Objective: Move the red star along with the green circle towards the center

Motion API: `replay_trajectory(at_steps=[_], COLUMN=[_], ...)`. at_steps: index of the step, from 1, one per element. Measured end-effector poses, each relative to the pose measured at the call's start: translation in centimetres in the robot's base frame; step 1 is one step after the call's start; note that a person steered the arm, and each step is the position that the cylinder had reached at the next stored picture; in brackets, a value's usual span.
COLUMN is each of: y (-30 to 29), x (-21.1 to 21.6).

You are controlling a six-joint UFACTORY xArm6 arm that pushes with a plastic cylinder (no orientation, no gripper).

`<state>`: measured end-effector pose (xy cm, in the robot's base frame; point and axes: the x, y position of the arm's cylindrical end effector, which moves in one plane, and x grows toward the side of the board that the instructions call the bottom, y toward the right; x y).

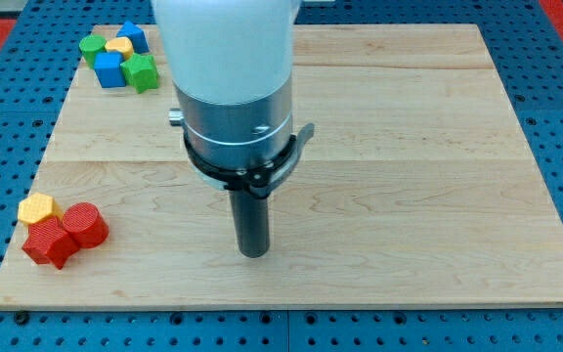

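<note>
The red star (49, 242) lies at the board's bottom left corner, touching a red cylinder (84, 224) on its right and a yellow hexagon (37, 208) above it. The green circle (92, 46) sits in a cluster at the board's top left corner. My tip (253, 252) rests on the board below the centre, well to the right of the red star and far from the green circle, touching no block.
The top left cluster also holds a yellow block (118, 47), a blue block (133, 37), a blue cube (111, 68) and a green star (141, 72). The arm's white and grey body (233, 88) hides part of the board's upper middle. The wooden board (409, 147) lies on a blue pegboard.
</note>
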<state>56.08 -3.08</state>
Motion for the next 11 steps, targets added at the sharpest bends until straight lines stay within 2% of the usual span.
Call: replay_trajectory(at_steps=[1,2,3,4,5,6,7,9,11], y=[1.0,-1.0,-5.8,-8.0,-13.3,-22.7,-27.4,-27.4,-22.2], x=[0.2,2.2,5.8,5.8,5.7,5.6,5.1,1.8,0.8])
